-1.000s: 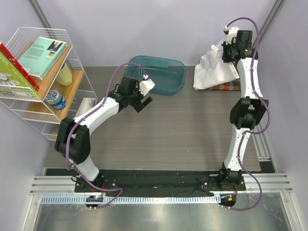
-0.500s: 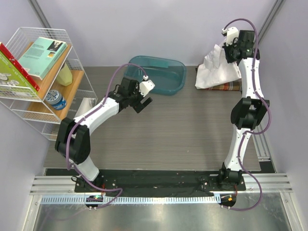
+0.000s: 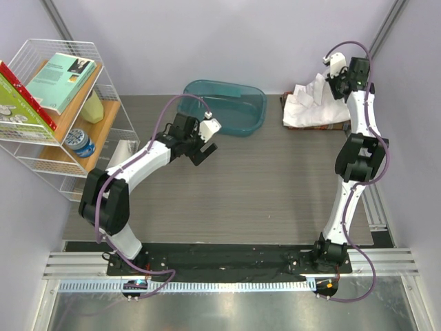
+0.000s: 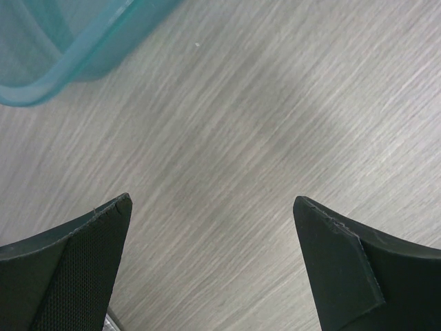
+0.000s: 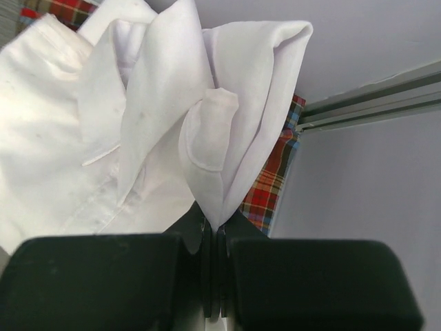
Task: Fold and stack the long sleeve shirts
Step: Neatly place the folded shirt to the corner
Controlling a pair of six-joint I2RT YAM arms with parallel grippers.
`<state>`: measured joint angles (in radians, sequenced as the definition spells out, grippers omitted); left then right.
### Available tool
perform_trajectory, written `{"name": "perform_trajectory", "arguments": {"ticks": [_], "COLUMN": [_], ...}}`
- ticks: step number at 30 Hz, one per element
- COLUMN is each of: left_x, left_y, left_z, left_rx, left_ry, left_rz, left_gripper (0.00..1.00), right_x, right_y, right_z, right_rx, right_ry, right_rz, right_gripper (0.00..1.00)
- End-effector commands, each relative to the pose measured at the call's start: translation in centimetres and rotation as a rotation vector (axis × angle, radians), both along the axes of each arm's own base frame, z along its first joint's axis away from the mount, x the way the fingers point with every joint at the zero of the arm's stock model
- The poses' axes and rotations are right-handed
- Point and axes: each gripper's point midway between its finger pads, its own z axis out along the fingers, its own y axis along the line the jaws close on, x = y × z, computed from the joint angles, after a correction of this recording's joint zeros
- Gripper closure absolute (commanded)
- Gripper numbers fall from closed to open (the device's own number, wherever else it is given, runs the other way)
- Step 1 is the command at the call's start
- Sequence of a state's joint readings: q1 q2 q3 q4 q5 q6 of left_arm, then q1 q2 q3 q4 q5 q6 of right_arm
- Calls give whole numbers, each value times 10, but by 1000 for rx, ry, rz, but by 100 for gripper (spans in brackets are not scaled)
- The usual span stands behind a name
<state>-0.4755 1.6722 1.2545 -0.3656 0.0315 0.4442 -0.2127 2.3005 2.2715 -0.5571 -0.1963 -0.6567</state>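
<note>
Where right tool (image 5: pixel 212 238) pinches it, white shirt (image 5: pixel 103 131) overlies plaid shirt (image 5: pixel 273 181).

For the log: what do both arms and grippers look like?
The left arm and right arm have white links, black joints and trailing purple cables. The left gripper and right gripper have black fingers; no markings visible.

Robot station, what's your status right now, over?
Left jaws open, empty, near the teal plastic tub. Right jaws shut on the plain white cloth shirt, bunched over the red plaid cloth shirt. Nothing in the way.
</note>
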Motion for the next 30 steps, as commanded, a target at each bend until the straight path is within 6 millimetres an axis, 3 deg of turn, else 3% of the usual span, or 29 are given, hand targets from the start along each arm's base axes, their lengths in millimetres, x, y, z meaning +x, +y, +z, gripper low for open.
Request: {"name": "perform_trajectory", "arguments": {"ticks": [1,8,11,14,15,18,19,21,22,25,28,30], "left_x": [-9,-10,-10,-11,-12,-13,-14,-15,-16,-18,-18,-19], "left_y": [0,-1,0,1,0,1,0,0,-1,-2,-3,-4], "left_z": [11,5,2,1,0,1,4,7,10,13,17,19], "left_rx": [-38,-39,-34,-38,-42,-57,-65,-71,-80,-90,-102,-111], "left_ry": [4,29,37,47,55,77,82,93,95,111,120,128], "left_rz": [3,6,11,25,24,38,40,47,47,51,64,72], "left_gripper": [0,0,0,0,0,0,0,0,0,0,0,0], "right_x": [25,35,36,38,39,44,45,44,42,33,29,25], "right_y": [-13,-38,-50,-70,-78,-101,-107,-106,-104,-93,-92,-99], "right_z": [21,0,-16,-22,-24,-4,15,32,54,85,100,105], "right_rx": [-61,-104,-139,-198,-210,-233,-225,-161,-137,-12,49,78], "right_ry": [-144,-154,-145,-160,-170,-233,-271,-312,-353,-417,-454,-462], "right_rz": [45,40,21,-20,-38,-104,-129,-162,-172,-201,-247,-273], "right_gripper": [99,99,92,59,34,20,19,17,17,17,18,25]}}
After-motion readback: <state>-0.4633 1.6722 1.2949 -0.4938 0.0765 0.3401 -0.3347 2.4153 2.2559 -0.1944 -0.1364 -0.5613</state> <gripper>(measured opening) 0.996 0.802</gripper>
